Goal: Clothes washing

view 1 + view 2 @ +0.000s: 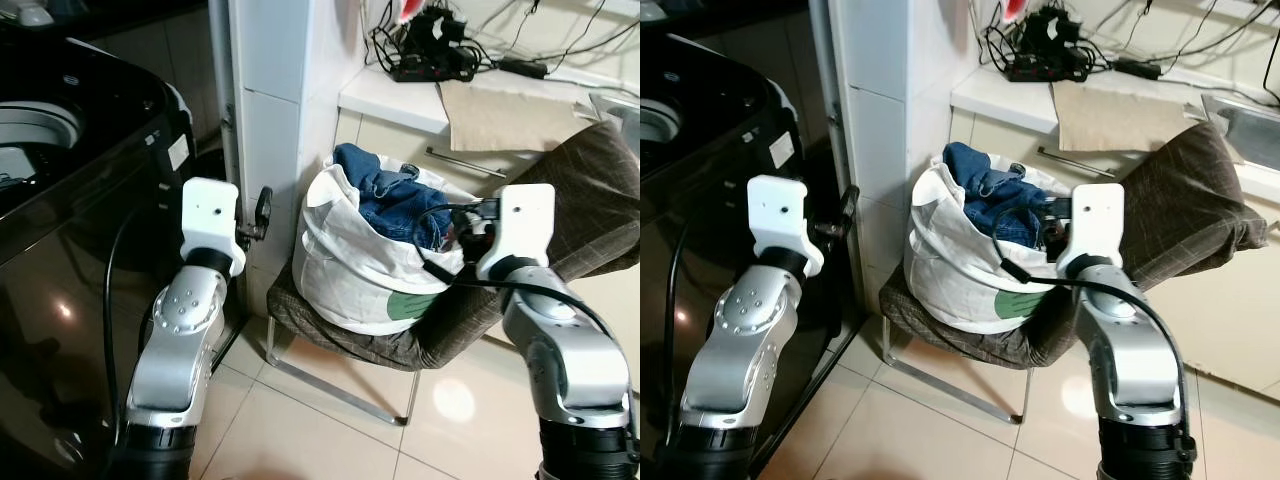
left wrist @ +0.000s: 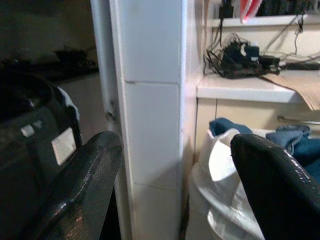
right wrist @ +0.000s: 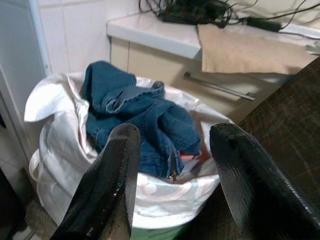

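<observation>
Jeans [image 3: 142,120] heaped in the white bag [image 1: 350,270] lie just ahead of the open right hand [image 3: 172,175].

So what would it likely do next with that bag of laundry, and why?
Probably ease the right hand forward and down onto the jeans. Its fingers are open and aimed at them, with nothing held, and the jeans lie on top of the white bag on the chair, so they are the easiest thing to grab. The washer waits to the left.
</observation>
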{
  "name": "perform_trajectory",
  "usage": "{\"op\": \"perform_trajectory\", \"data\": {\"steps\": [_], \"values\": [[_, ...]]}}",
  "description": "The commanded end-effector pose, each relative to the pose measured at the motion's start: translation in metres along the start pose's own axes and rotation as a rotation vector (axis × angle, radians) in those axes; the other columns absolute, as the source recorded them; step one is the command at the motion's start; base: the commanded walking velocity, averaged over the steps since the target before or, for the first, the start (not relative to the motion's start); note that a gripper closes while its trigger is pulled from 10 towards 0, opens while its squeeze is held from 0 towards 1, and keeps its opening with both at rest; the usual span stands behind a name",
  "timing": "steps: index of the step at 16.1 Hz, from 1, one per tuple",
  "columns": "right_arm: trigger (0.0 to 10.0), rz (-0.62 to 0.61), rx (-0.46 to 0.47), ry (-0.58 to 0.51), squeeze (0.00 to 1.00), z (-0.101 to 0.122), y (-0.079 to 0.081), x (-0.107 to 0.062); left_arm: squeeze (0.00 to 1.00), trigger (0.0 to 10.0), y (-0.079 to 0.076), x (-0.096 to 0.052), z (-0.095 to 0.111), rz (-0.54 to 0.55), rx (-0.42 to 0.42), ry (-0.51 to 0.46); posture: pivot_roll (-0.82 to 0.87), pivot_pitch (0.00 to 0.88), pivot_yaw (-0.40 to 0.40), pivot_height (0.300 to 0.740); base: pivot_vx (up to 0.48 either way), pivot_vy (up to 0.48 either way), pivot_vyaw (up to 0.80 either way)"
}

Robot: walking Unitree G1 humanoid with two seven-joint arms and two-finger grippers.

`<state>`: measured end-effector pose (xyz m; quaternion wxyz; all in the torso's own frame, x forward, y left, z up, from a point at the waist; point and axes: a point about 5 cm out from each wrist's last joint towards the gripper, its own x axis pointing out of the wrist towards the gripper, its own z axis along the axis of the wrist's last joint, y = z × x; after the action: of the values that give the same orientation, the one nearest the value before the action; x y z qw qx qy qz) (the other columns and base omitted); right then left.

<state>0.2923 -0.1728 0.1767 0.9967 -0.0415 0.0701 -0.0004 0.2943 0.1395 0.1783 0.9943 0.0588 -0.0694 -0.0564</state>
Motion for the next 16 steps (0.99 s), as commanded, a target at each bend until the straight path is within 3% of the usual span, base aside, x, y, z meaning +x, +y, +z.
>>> {"op": "perform_trajectory", "data": {"steps": [1,4,6,9,10,13,16], "values": [[10.0,-0.002,-0.012,0.008,0.0,0.0,0.0,0.002,0.0,10.0,-0.003,0.0,0.004,-0.022,-0.008,-0.012,-0.04,0.0,-0.073,0.74,0.0,0.0,0.0],[10.0,0.039,-0.001,-0.035,0.0,0.009,0.012,0.002,0.0,10.0,0.002,0.007,0.008,-0.037,-0.019,-0.02,-0.06,0.0,-0.109,0.74,0.0,0.0,0.0],[10.0,0.031,0.061,-0.076,0.0,0.012,0.019,0.0,0.0,10.0,0.005,0.007,0.007,-0.038,-0.038,-0.013,-0.02,0.0,-0.102,0.74,0.0,0.0,0.0],[10.0,0.084,0.108,-0.075,0.0,0.005,0.032,-0.006,0.0,10.0,0.005,-0.006,-0.002,-0.057,-0.047,0.033,-0.02,0.0,-0.133,0.74,0.0,0.0,0.0],[10.0,0.126,0.079,-0.062,0.0,0.0,0.034,-0.007,0.0,10.0,0.006,-0.012,-0.007,-0.039,-0.047,0.045,-0.01,0.0,-0.147,0.74,0.0,0.0,0.0],[10.0,0.12,0.08,-0.08,0.0,0.002,0.032,-0.007,0.0,10.0,0.002,-0.019,-0.007,-0.056,-0.032,0.052,-0.01,0.0,-0.14,0.74,0.0,0.0,0.0],[10.0,0.111,0.07,-0.087,0.0,0.002,0.031,-0.006,0.0,10.0,0.001,-0.019,-0.008,-0.074,-0.023,0.056,-0.02,0.0,-0.126,0.74,0.0,0.0,0.75]]}}
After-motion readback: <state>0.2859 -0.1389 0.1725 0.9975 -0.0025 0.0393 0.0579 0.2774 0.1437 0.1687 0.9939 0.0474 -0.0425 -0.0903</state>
